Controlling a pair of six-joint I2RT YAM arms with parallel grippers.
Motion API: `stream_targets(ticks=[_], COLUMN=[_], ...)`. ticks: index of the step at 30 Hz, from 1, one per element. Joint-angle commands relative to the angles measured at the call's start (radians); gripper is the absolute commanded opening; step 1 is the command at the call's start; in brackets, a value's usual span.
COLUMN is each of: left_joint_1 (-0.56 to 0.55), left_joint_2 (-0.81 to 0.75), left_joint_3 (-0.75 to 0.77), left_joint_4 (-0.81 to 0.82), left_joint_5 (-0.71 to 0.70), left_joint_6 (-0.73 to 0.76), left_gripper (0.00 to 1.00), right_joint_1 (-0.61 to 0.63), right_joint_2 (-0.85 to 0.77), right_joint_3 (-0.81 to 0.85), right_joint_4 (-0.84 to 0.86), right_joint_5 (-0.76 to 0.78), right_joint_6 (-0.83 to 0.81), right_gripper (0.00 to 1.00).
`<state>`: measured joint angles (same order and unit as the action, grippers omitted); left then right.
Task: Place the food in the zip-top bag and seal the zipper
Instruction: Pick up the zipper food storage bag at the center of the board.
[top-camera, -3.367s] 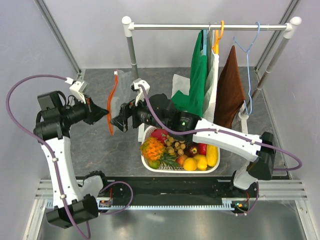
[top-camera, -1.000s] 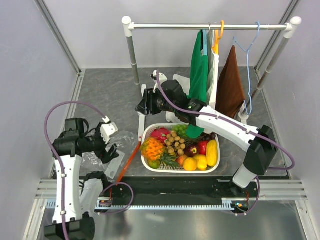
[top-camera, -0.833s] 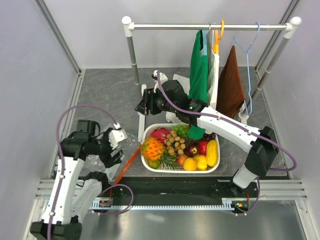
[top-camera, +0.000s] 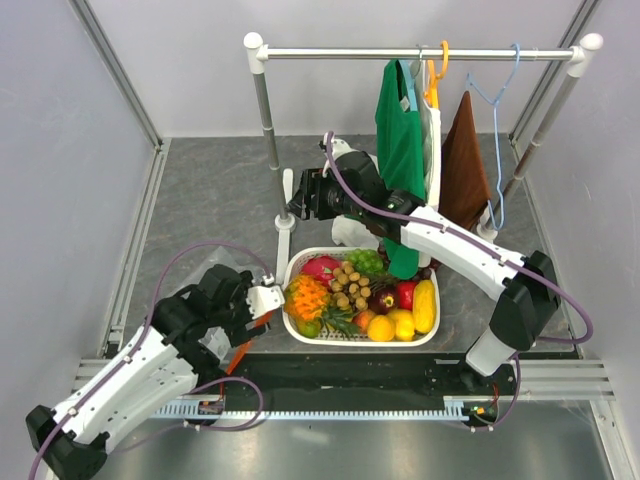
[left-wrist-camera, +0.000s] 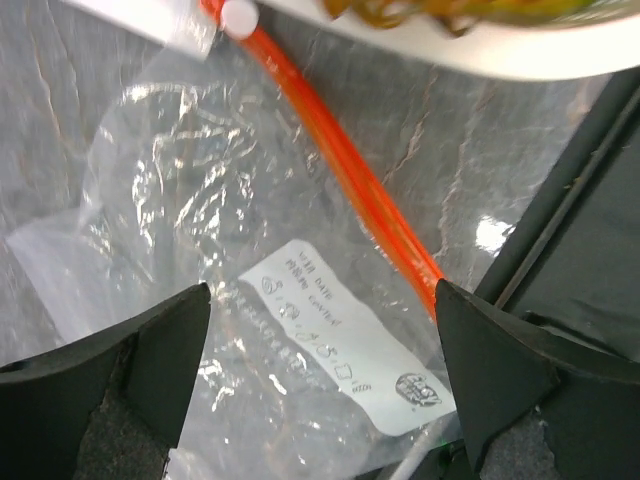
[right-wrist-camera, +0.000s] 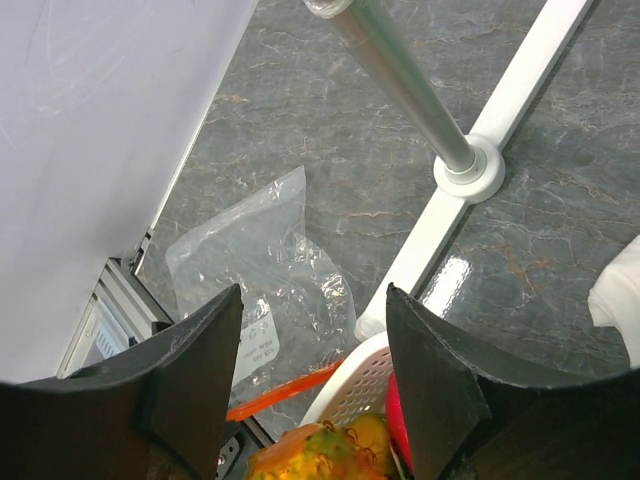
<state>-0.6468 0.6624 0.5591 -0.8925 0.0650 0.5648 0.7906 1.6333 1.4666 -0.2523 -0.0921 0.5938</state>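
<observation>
— How is the zip-top bag (top-camera: 220, 266) seen from above?
— As a clear, crumpled pouch laid flat on the grey table (top-camera: 200, 200), just left of the white basket (top-camera: 360, 342) and partly covered by the left arm (top-camera: 150, 365). The food is held in the basket: the pineapple (top-camera: 305, 297) at its left end and a lemon (top-camera: 402, 322) by the front rim, among other fruit.
— And from the left wrist?
— The left gripper (left-wrist-camera: 320, 300) is spread wide above the bag. A white label (left-wrist-camera: 350, 350) is shown on the plastic. The zipper (left-wrist-camera: 340, 160) is stretched straight beside the basket, its slider tab (left-wrist-camera: 238, 15) at the far end.
— The right wrist?
— The right gripper (right-wrist-camera: 312, 295) is likewise held wide, high beside the rack pole (right-wrist-camera: 400, 80). The bag is seen below, well apart from it.
</observation>
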Motion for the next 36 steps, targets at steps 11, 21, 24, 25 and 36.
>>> stream_targets(ticks=[11,21,24,25,36], left_joint_1=[-0.007,-0.007,-0.007,-0.007,-0.004], left_joint_2=[-0.234,-0.169,-0.119,-0.121,-0.240], left_joint_3=[-0.194,-0.286,-0.277,-0.275,-0.314], left_joint_4=[0.087,0.133,0.176,0.178,0.170], left_joint_5=[0.186,0.132,0.073,0.056,-0.054], left_joint_6=[0.406,0.511,0.457,0.440,0.319], left_gripper=[0.82,0.82,0.74,0.71,0.02], right_joint_1=[-0.010,-0.011,-0.013,-0.013,-0.014], right_joint_2=[0.010,0.020,0.019,0.019,0.010], right_joint_3=[0.047,0.052,0.054,0.052,0.041], right_joint_4=[-0.018,-0.024,-0.025,-0.027,-0.024], right_joint_5=[-0.014,-0.014,-0.012,-0.015,-0.029], right_joint_6=[-0.022,-0.025,-0.023,-0.023,-0.025], right_gripper=[0.68,0.69,0.69,0.69,0.69])
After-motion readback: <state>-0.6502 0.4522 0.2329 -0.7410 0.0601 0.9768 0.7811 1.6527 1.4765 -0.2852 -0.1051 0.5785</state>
